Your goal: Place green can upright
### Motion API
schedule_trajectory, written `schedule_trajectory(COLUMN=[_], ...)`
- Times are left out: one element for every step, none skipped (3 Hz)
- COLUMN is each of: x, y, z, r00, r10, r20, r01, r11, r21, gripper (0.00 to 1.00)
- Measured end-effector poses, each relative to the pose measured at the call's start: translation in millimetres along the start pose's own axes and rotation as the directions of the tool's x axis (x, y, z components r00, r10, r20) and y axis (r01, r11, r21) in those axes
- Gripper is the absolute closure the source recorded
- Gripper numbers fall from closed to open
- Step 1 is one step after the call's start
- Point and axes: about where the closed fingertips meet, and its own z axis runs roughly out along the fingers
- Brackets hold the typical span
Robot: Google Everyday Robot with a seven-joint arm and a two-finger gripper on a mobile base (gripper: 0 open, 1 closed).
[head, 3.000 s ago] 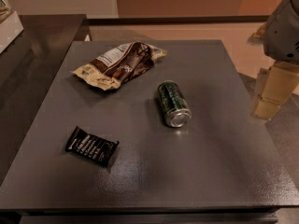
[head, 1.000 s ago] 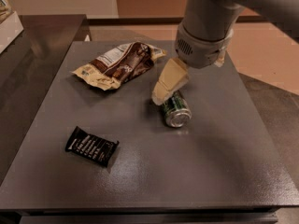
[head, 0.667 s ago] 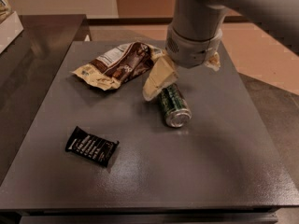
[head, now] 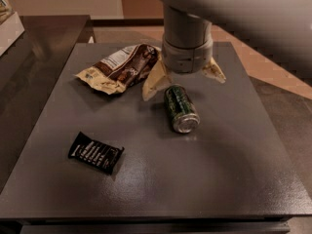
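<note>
Grasp approach: gripper [head: 184, 84] hovering at upper centre, jaws spread wide, holding nothing, straddling far end of green can [head: 181, 108] lying sideways; next probably calling for lowering, closing, tipping upright.

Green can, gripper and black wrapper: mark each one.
green can [head: 181, 109]: camera view, middle of its dark green side as it lies flat.
gripper [head: 184, 87]: camera view, midway between its open jaws, over the can's far end.
black wrapper [head: 96, 152]: camera view, centre of its printed face.
</note>
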Motion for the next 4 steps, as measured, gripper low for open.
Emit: schedule_trajectory(x=[-4,-2,0,2], y=[1,2,4,7], z=[15,29,40,48], r00=[0.997,0.994,0.993,0.993], r10=[0.071,0.102,0.111,0.104], r20=[-0.020,-0.031,-0.046,-0.063], r01=[-0.071,-0.101,-0.110,-0.105], r11=[0.9972,0.9944,0.9938,0.9945], r21=[0.024,0.029,0.013,-0.009], gripper=[0.00,0.00,0.15,0.38])
